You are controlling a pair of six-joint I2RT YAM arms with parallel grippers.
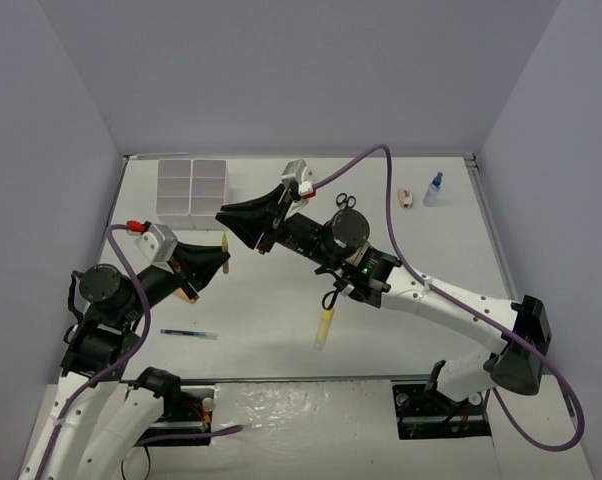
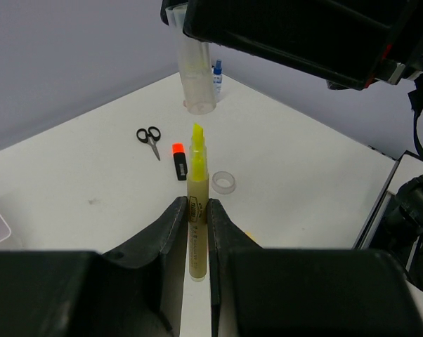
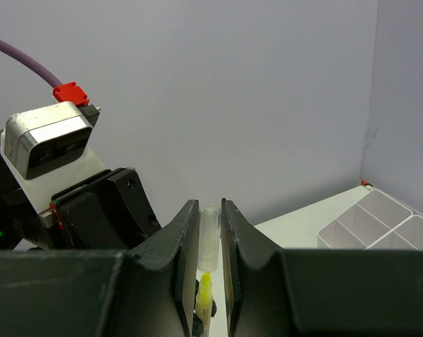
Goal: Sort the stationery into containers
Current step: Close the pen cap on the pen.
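Left end effector (image 2: pixel 196 210): jaws nearly pressed together, pinching the highlighter (image 2: pixel 197 210) by the lower barrel. The yellow nib is bare and points up and away from the wrist.

Right end effector (image 3: pixel 209 210): narrow gap, fingers (image 3: pixel 183 246) pinching the clear cap (image 3: pixel 209 239). The cap hangs in line with the nib and just beyond it, and the nib isn't inside.

Both pieces are held in the air over the counter (image 1: pixel 281 320), left of centre and just in front of the tray (image 1: pixel 192 187), which sits far-left with six compartments.

On the counter:
- scissors (image 2: pixel 150 138), marker (image 2: pixel 179 160) and tape ring (image 2: pixel 223 182) lie near each other mid-counter, not touching
- bottle (image 1: pixel 434 188) stands upright by the far-right edge, with the pink piece (image 1: pixel 405 197) just beside it
- a yellowish stick (image 1: pixel 324 328) lies near the front, centre
- a thin blue pen (image 1: pixel 188 333) lies front-left, beside the left arm

The surface is white. Plain grey-lavender walls close it in on the left, far and right sides.
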